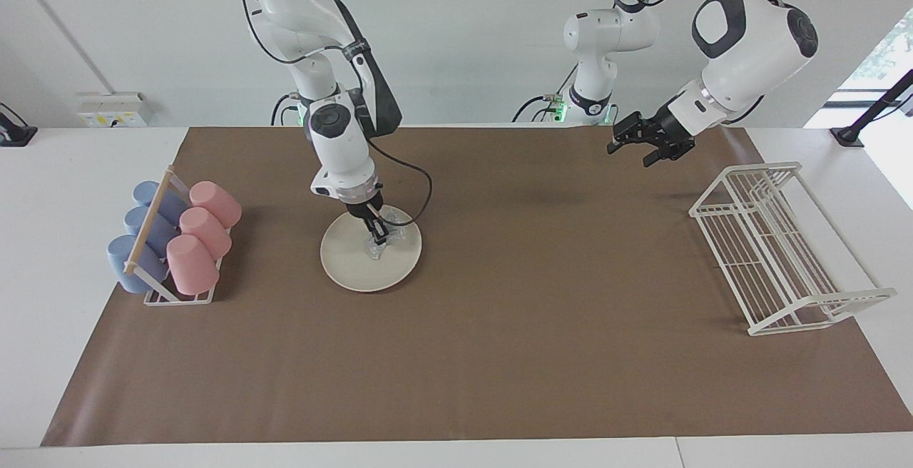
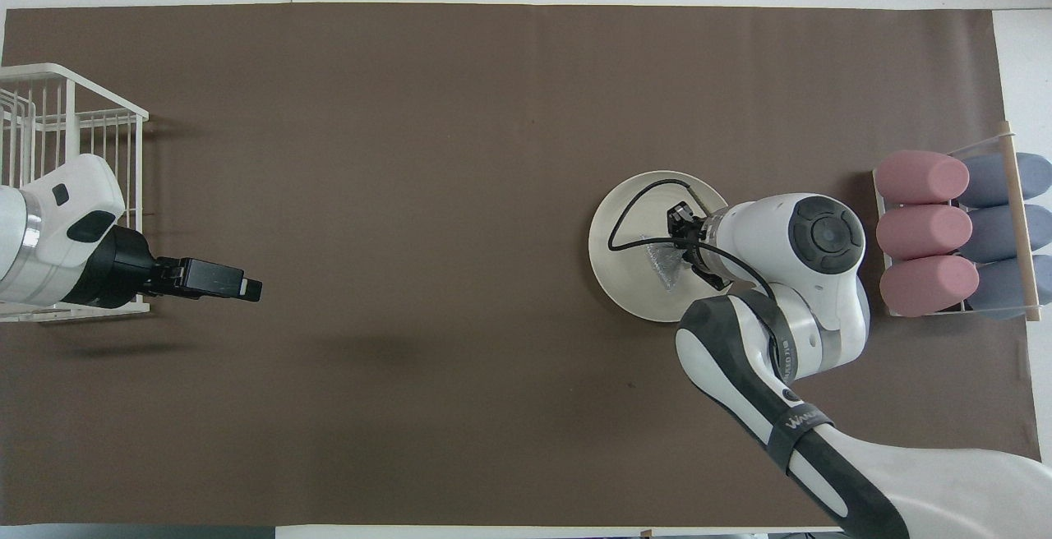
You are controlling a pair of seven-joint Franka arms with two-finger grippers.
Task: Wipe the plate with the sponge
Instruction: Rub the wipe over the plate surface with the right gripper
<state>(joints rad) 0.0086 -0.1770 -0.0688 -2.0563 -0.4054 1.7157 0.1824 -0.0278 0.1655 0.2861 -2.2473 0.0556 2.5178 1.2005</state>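
Cream plate with a glittery sponge on it

The round cream-white plate lies flat on the brown mat, under the right gripper's fingers. The small silvery-grey, wrinkly sponge is pinched between those fingertips, pressed against the plate's middle, nearer its robot-side rim.

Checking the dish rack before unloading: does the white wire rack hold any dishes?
No, the white wire rack stands bare, and the plate lies on the brown mat.

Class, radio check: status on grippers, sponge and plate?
Right gripper shut on sponge, pressing it on plate. Left gripper open, waiting over the mat. Nothing in the way.
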